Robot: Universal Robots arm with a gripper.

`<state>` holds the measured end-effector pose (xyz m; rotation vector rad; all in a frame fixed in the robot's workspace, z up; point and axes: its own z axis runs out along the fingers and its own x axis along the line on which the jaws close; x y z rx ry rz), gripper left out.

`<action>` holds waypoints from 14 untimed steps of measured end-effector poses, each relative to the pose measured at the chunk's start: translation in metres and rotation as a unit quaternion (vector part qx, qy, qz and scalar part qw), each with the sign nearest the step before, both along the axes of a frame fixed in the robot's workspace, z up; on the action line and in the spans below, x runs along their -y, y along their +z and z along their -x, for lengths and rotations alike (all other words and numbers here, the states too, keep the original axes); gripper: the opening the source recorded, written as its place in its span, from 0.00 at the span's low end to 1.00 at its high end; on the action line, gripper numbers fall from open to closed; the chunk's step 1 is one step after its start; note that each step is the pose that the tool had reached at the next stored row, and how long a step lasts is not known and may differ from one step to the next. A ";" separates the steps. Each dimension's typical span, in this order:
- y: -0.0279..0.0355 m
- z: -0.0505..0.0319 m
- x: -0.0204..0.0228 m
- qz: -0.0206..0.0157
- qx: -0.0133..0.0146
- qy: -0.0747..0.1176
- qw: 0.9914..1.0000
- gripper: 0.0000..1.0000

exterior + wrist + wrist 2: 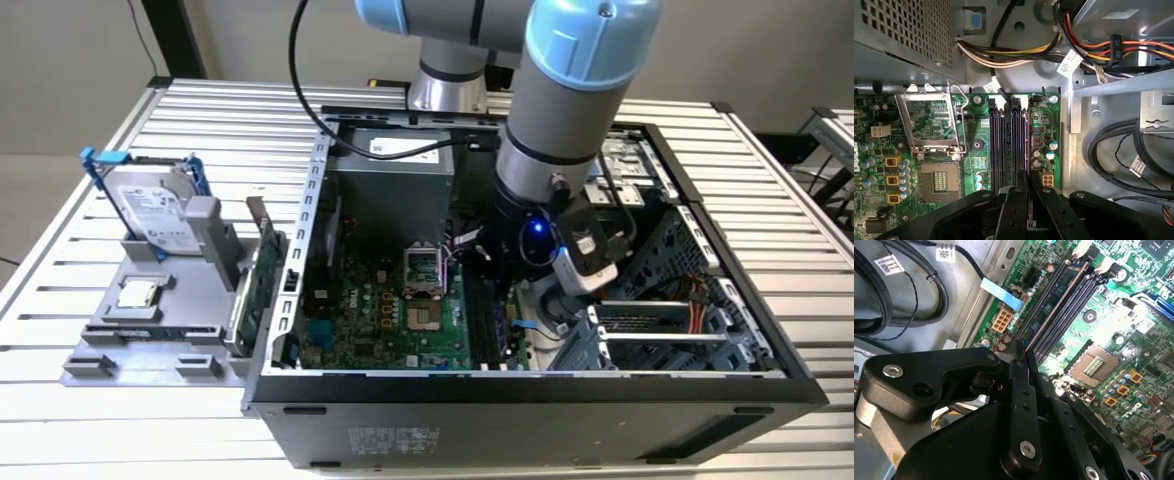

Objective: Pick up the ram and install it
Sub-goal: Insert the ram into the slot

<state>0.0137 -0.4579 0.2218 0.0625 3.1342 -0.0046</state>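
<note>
End effector (1029,196): fingers pinched narrow on the ram (1056,302), held edge-on over the memory slots (1009,145)
Room: you have black cables (943,292) and a metal bracket (1076,115) just beside the slots (tight)
Hidden: the ram's seating, you cannot tell

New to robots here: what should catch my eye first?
A grey-and-blue robot arm reaches into an open computer case. Inside, its black gripper pinches the ram, a thin dark stick, over the memory slots. At the exterior view's left, a hard drive in a blue frame stands on edge.
</note>
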 end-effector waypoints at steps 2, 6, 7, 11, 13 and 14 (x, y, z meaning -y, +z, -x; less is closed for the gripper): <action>0.0000 0.0002 0.0000 0.000 0.000 0.000 1.000 0.00; -0.0002 0.0003 0.0000 0.000 -0.001 0.000 1.000 0.00; -0.0002 0.0003 0.0000 0.000 -0.001 0.000 1.000 0.00; -0.0010 0.0003 0.0000 0.000 -0.002 0.000 1.000 0.00; -0.0015 0.0002 0.0000 0.000 -0.004 0.000 1.000 0.00; -0.0015 0.0002 0.0000 0.000 -0.004 0.000 1.000 0.00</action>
